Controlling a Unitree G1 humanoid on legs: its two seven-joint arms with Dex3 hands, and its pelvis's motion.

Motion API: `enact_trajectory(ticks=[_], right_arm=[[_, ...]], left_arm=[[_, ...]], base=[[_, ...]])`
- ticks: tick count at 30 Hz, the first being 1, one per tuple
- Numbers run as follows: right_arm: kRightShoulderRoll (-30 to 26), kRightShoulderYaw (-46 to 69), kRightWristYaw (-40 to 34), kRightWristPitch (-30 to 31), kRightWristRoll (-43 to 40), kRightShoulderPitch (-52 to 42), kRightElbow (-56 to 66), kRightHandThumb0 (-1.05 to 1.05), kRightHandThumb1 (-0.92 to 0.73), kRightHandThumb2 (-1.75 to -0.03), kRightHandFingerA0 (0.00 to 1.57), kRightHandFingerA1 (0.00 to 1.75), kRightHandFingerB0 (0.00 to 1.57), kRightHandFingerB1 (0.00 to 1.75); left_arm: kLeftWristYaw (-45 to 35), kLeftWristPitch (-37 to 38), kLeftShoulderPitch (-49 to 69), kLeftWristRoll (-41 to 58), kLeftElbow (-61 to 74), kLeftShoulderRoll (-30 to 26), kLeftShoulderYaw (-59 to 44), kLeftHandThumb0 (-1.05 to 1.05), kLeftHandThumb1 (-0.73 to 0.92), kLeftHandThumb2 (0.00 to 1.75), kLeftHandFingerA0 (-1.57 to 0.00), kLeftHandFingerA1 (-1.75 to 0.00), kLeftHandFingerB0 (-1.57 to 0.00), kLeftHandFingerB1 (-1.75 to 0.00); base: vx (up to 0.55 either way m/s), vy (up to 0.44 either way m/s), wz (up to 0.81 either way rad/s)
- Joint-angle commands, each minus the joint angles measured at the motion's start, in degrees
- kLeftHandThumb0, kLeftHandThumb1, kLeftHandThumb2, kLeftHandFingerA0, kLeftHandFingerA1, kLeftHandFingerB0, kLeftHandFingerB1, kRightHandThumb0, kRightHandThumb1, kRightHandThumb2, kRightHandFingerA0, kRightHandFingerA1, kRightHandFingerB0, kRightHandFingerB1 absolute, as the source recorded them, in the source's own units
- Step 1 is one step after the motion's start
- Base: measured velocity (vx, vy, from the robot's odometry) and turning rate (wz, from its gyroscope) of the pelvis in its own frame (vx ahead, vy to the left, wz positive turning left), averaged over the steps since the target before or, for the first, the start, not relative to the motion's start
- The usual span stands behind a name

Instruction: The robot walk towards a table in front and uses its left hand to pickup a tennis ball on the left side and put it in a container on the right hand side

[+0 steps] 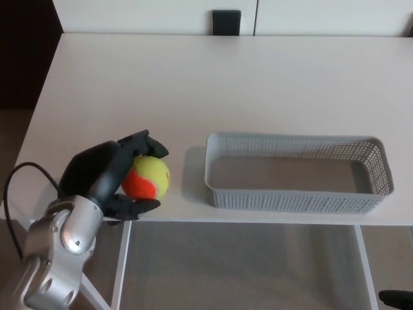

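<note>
A yellow and orange tennis ball (147, 177) sits near the front left of the white table (193, 84). My left hand (113, 173) wraps around it from the left, with fingers above and below the ball. Whether the ball is off the surface I cannot tell. To its right stands a grey mesh container (297, 197), long and empty, close to the table's front edge. Only a dark tip of my right hand shows, at the lower right edge.
A small black block sits against the white panels at the far edge of the table. The table's front edge runs just below the ball and the container. A black cable (26, 171) loops by my left forearm.
</note>
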State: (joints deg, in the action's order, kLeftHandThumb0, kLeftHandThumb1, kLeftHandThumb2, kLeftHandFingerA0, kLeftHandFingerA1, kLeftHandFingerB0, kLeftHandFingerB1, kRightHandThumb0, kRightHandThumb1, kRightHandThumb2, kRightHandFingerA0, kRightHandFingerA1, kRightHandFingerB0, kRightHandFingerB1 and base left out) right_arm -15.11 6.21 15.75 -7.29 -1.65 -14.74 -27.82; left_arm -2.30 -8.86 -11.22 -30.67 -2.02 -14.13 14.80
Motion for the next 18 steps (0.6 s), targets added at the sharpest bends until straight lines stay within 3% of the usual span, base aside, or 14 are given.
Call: enact_trajectory(ticks=[1,2,3,8,9,10,11,15,16,17,18], right_arm=[[-0.81,0.32,-0.64,-0.03,0.35,-0.52,-0.33,-0.34,-0.53,-0.72,0.67,0.57,0.49,0.51],[-0.85,0.30,-0.48,-0.24,0.31,-0.28,-0.61,-0.34,-0.53,-0.72,0.67,0.58,0.49,0.51],[-0.92,0.23,-0.33,-0.28,0.33,-0.20,-0.64,-0.26,-0.63,-0.58,0.70,0.49,0.53,0.43],[-1.27,-0.04,-0.42,0.33,0.67,1.06,-0.98,-0.26,-0.63,-0.58,0.71,0.49,0.53,0.43],[-1.03,0.13,-0.48,0.47,0.35,0.89,-1.12,-0.33,-0.54,-0.72,0.67,0.57,0.51,0.51],[-0.93,0.21,-0.51,0.52,0.21,0.83,-1.20,-0.33,-0.54,-0.72,0.67,0.57,0.51,0.51],[-1.29,0.08,-0.45,0.61,0.53,0.50,-0.90,-0.25,-0.64,-0.58,0.70,0.48,0.53,0.42],[-1.51,-0.21,-0.84,0.76,1.08,0.39,-0.39,-0.27,-0.63,-0.58,0.70,0.48,0.52,0.42],[-1.49,-0.27,-0.82,0.27,1.11,0.46,-0.87,-0.26,-0.63,-0.58,0.71,0.49,0.52,0.43],[-1.49,-0.32,-0.75,-0.30,1.13,0.59,-1.49,-0.26,-0.63,-0.58,0.71,0.49,0.52,0.43],[-1.49,-0.38,-0.71,-0.56,1.18,0.41,-1.74,-0.26,-0.63,-0.58,0.71,0.49,0.53,0.43]], left_arm=[[1.56,3.63,-0.46,4.06,5.52,1.62,-3.39,-0.16,0.85,0.66,-0.75,-1.61,-0.75,-1.08],[1.65,4.12,-0.82,4.32,6.46,1.69,-4.03,-0.15,0.86,0.66,-0.75,-1.62,-0.73,-1.11],[1.45,3.63,-1.33,4.18,7.85,1.84,-4.49,-0.16,0.87,0.65,-0.73,-1.65,-0.72,-1.10],[0.38,1.02,-3.99,3.34,10.72,2.59,-4.88,-0.14,0.86,0.63,-0.71,-1.65,-0.70,-1.01],[-0.40,0.23,-4.43,3.47,11.95,3.20,-4.44,-0.14,0.84,0.66,-0.74,-1.60,-0.71,-1.00],[-0.76,-0.13,-4.62,3.52,12.50,3.47,-4.25,-0.14,0.84,0.66,-0.74,-1.60,-0.71,-1.00],[-0.80,-0.61,-5.29,2.75,12.83,4.12,-3.31,-0.11,0.85,0.65,-0.72,-1.60,-0.76,-0.90],[-1.84,-2.55,-8.04,1.04,12.19,5.59,-0.84,-0.07,0.85,0.61,-0.68,-1.63,-0.76,-0.87],[-1.79,-2.59,-8.66,0.15,11.55,5.97,0.29,-0.09,0.80,0.62,-0.72,-1.56,-0.80,-0.72],[-1.62,-2.51,-9.28,-0.85,10.81,6.32,1.56,-0.09,0.80,0.62,-0.72,-1.56,-0.80,-0.72],[-1.81,-3.05,-9.35,-1.30,10.79,6.52,2.32,-0.10,0.77,0.63,-0.81,-1.39,-0.83,-0.64]], base=[[0.00,0.000,0.00],[0.00,0.000,0.00],[0.00,0.000,0.00],[0.00,0.000,0.00],[0.00,0.000,0.00],[0.00,0.000,0.00],[0.00,0.000,0.00],[0.00,0.000,0.00],[0.00,0.000,0.00],[0.00,0.000,0.00],[0.00,0.000,0.00]])
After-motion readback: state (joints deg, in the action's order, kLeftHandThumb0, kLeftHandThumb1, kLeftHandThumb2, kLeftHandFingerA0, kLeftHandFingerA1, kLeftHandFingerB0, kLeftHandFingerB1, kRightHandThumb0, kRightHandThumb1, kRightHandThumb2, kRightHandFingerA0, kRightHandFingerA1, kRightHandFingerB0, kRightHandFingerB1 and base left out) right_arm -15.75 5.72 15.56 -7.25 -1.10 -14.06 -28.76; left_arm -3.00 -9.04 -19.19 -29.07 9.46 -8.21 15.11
